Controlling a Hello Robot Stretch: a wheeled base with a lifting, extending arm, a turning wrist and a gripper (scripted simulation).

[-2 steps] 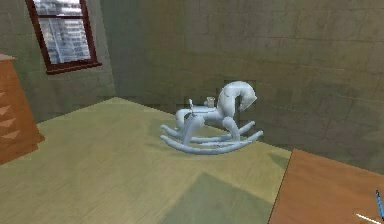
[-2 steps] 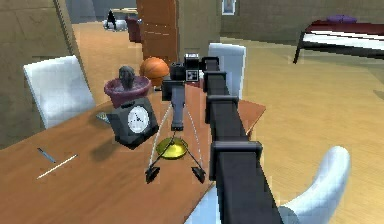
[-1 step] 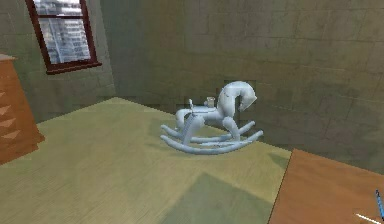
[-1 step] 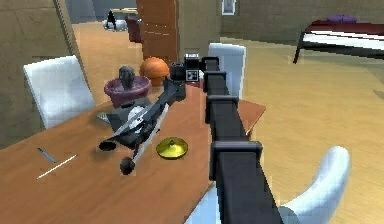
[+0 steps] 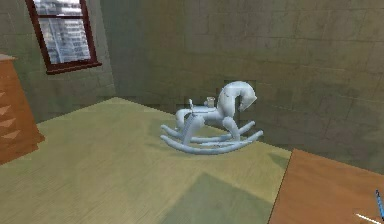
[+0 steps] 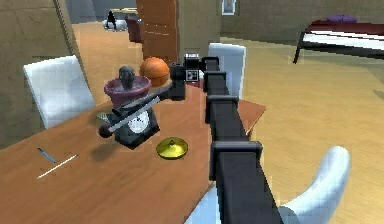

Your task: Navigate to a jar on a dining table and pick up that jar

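Observation:
A wooden dining table (image 6: 60, 190) crosses the arm side view's lower left; its corner (image 5: 325, 192) lies at the forward view's bottom right. On it stands a dark maroon, wide jar-like vessel (image 6: 124, 88) with a grey knob on top, next to an orange ball (image 6: 153, 69). The dark arm (image 6: 232, 150) rises over the table, and the gripper (image 6: 112, 124) reaches left toward the vessel, in front of a small white-faced clock (image 6: 137, 126). I cannot tell whether the gripper holds anything.
A yellow disc (image 6: 172, 149), a blue pen and a thin white stick lie on the table. White chairs (image 6: 56, 86) (image 6: 227, 62) (image 6: 322, 188) surround it. A bed (image 6: 342, 36) stands far right. Ahead, a pale rocking horse (image 5: 216, 120), a window (image 5: 64, 34) and a wooden dresser (image 5: 14, 112).

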